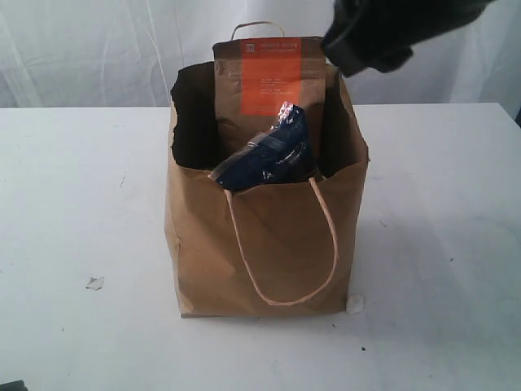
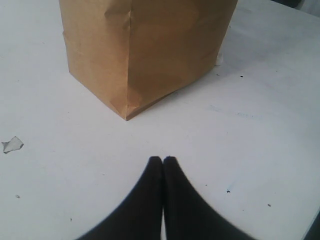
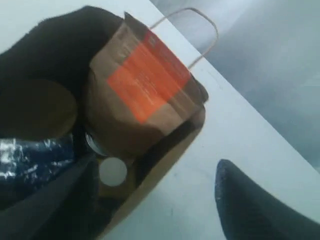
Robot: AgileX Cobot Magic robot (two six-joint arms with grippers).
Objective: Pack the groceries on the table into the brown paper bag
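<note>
The brown paper bag (image 1: pixel 269 236) stands upright mid-table on the white table (image 1: pixel 73 204). Out of its mouth stick the brown pouch with orange label (image 1: pixel 269 77) and the long dark-blue noodle packet (image 1: pixel 269 155). The right wrist view looks down into the bag (image 3: pixel 165 150): pouch (image 3: pixel 142 85), noodle packet (image 3: pixel 30 155), and a small white round cap (image 3: pixel 113 171) deep inside. My right gripper (image 3: pixel 155 200) hangs open and empty above the bag's back right corner, seen as a dark shape (image 1: pixel 383 32). My left gripper (image 2: pixel 163 160) is shut and empty, low over the table before the bag's corner (image 2: pixel 127 75).
A small paper scrap (image 1: pixel 94 283) lies on the table left of the bag, also in the left wrist view as a scrap (image 2: pixel 12 144). A tiny white bit (image 1: pixel 356 304) sits at the bag's front right foot. A white curtain hangs behind the table.
</note>
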